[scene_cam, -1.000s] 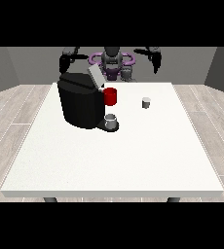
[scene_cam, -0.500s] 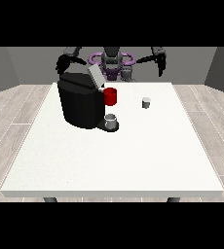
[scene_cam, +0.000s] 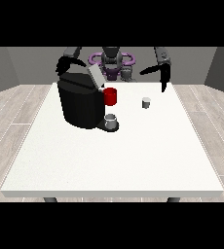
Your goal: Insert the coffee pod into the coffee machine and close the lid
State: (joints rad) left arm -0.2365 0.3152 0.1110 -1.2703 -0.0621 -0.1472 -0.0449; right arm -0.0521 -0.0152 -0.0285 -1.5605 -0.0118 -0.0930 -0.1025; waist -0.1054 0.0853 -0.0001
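Reach phase: pod not picked up yet, lid still up.

Hand at the view's right hangs above the table's far right edge, fingers spread and pointing down, holding nothing. The coffee pod stands on the white table below and inboard of it, well apart from the coffee machine. Next move, as I read it: lower onto the pod, pinch it, carry it to the raised lid. Hand at the view's left sits behind the machine top; can't tell its fingers. Pod slot itself not visible. Red part and small cup sit at the machine's front.
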